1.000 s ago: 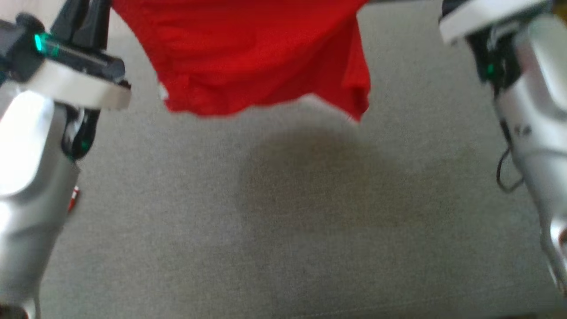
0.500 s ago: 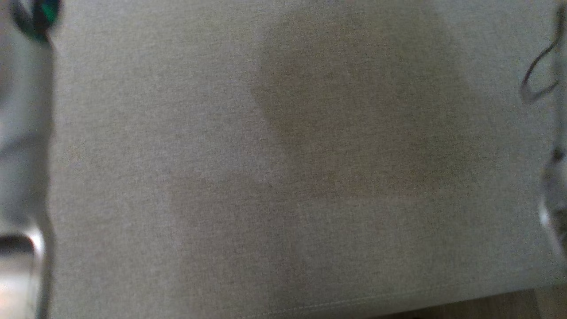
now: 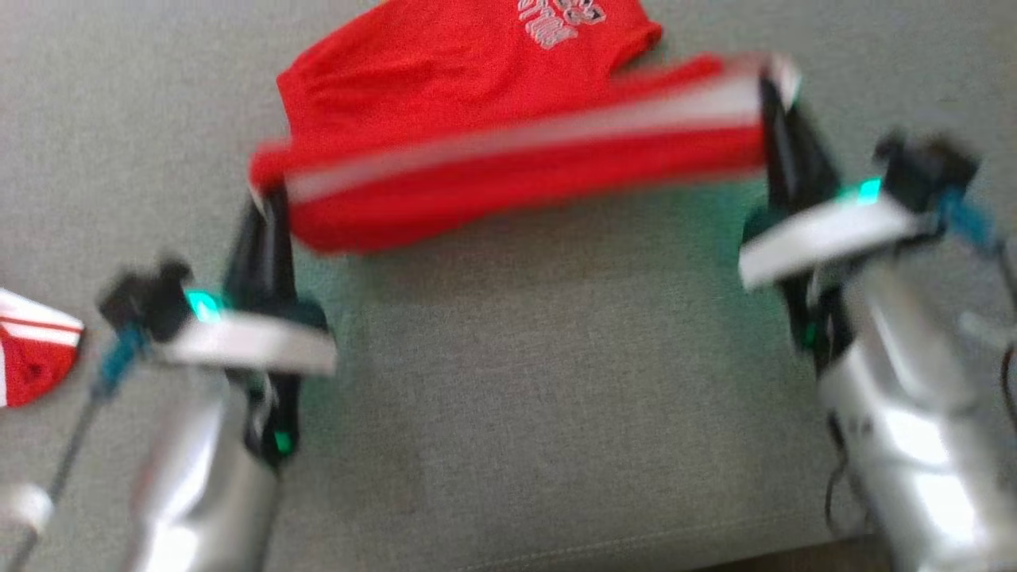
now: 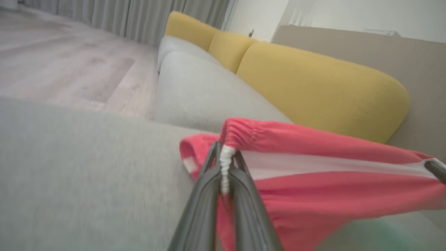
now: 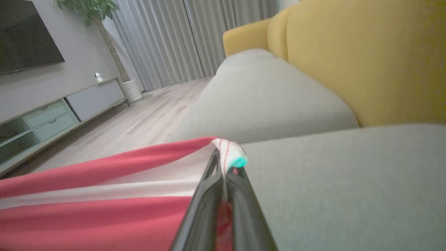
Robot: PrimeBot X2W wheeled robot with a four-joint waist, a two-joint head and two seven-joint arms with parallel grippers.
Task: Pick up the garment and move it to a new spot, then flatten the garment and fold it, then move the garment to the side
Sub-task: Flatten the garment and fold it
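Currently left fingers (image 4: 205, 198), right fingers (image 5: 205, 205) pinching garment (image 3: 508, 167) ends; grey cushion (image 3: 556, 381) beneath, red cloth (image 3: 32, 365) leftward.

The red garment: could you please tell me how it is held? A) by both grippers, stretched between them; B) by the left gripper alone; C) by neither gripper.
A: the left gripper and the right gripper each pinch one end of the striped band of the red garment.
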